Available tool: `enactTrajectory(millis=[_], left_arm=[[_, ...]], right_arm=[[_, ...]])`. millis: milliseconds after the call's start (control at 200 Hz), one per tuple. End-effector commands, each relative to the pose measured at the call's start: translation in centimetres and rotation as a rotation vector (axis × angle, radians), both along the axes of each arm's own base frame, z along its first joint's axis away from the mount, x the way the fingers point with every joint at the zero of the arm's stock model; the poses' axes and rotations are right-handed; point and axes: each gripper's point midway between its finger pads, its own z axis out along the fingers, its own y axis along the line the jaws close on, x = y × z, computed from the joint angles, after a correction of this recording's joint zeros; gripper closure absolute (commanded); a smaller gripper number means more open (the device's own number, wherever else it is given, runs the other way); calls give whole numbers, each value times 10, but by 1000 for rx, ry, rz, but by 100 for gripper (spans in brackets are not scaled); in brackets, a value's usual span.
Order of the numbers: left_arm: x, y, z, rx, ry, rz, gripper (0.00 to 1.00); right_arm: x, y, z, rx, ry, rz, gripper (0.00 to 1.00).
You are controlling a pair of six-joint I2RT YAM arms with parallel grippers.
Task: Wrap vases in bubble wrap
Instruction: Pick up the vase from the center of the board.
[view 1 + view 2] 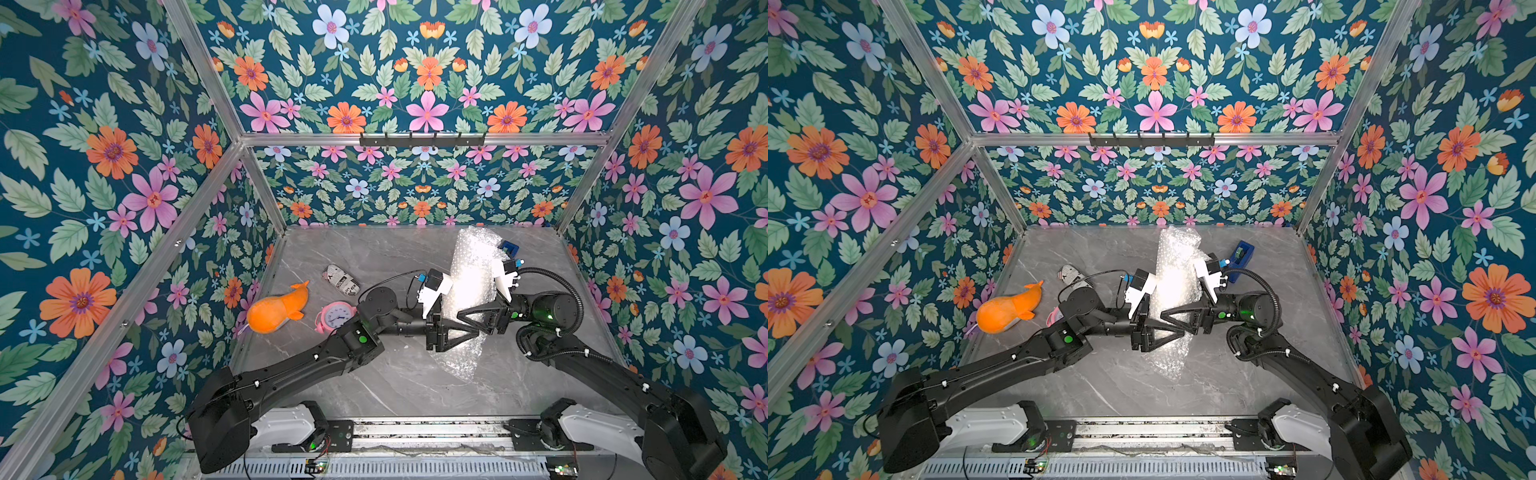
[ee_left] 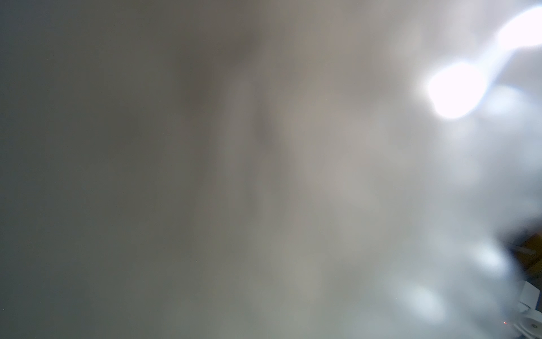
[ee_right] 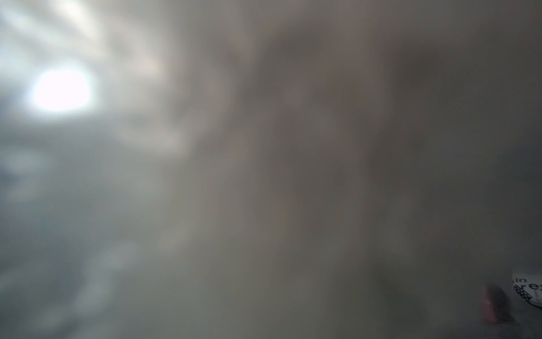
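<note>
Grey marble-look tabletop [image 1: 374, 382]: we see bare room near arm bases; floral walls [image 1: 104, 208] close three sides. Clear bubble wrap sheet [image 1: 471, 266], crumpled, glaring white, runs mid-table from back edge forward; cream vase we cannot make out. Left gripper [image 1: 477, 332] partly open, tips at wrap. Right gripper [image 1: 459, 314] against wrap, jaws unreadable. Blue tape dispenser [image 1: 510, 248] just beside wrap.

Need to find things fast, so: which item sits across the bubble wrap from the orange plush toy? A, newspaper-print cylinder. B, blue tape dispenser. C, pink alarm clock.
B: the blue tape dispenser stands right of the bubble wrap, the orange plush toy left of it.
</note>
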Motion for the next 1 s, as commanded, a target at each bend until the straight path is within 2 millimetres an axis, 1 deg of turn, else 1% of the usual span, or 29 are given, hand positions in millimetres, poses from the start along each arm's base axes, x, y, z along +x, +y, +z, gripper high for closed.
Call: enactTrajectory(millis=[0,20,70,105,175,180,200,280,285,315,400,415,425,455,485,585,620,740,870,930,995], left_arm=[[-29,10,43,-162,-139,-121,100],[-29,10,42,-161,-140,-121,100],[-28,10,41,-155,-141,-114,100],[-27,9,37,-146,-146,-110,100],[-23,9,32,-119,-154,-79,100],[-22,9,31,-114,-153,-75,99],[-20,8,27,-96,-157,-57,91],[-7,11,19,-41,-186,42,53],[-6,11,18,-38,-188,51,52],[-1,14,17,-28,-201,88,37],[12,22,14,3,-228,197,10],[14,24,14,12,-232,220,3],[16,25,14,14,-234,236,1],[24,30,12,28,-236,289,0],[30,34,9,40,-237,336,0],[41,43,1,50,-237,424,0],[44,44,-2,62,-241,444,0],[68,57,-12,103,-215,599,0],[90,72,-20,117,-158,751,0],[92,70,-25,129,-148,759,0],[93,70,-32,140,-148,760,0]], right_arm=[[-10,-1,8,12,0,67,48],[-10,-1,8,11,1,71,51],[-10,-1,9,11,3,72,55],[-9,-1,9,13,2,69,60],[-10,-2,9,18,-7,59,65],[-10,-2,9,18,-7,57,65],[-10,-2,8,15,-7,53,67],[-4,0,3,-7,10,16,73],[-3,0,3,-8,10,12,74],[-1,0,0,-17,14,-7,76],[6,1,-7,-56,17,-69,80],[9,1,-9,-66,23,-88,81],[10,1,-12,-79,29,-95,82],[14,1,-15,-101,32,-132,84],[19,1,-18,-122,40,-175,85],[35,1,-26,-173,62,-286,84],[43,-1,-30,-192,84,-331,84],[70,-4,-43,-277,140,-495,83],[86,0,-56,-394,145,-639,83],[95,-3,-60,-410,182,-683,83],[100,-3,-61,-412,201,-705,83]])
